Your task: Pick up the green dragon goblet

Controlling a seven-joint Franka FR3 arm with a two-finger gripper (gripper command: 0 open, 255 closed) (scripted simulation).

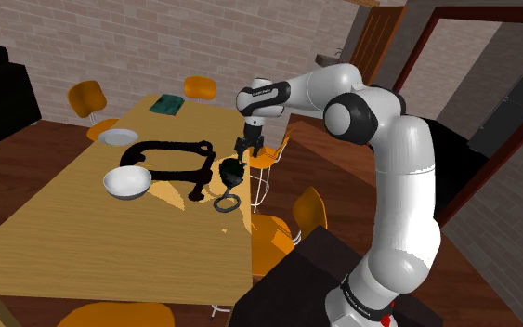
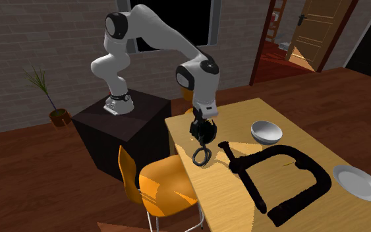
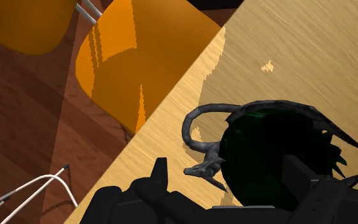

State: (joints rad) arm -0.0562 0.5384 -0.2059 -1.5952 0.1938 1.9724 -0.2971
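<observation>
Premises: a dining room in a house. A long wooden table (image 1: 59,246) stands on dark plank flooring (image 2: 32,191), with orange chairs (image 1: 87,96) set along its sides. A white bowl (image 2: 267,132) and a white plate (image 2: 358,182) lie on the table. Walls are brick (image 1: 185,37). A wooden door (image 2: 319,33) shows beyond a dark-framed doorway; a potted plant (image 2: 58,117) stands by the wall

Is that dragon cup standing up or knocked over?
Upright. The wrist view looks down into the open mouth of the goblet, and in the second exterior view its bowl sits above its curled base.
</observation>
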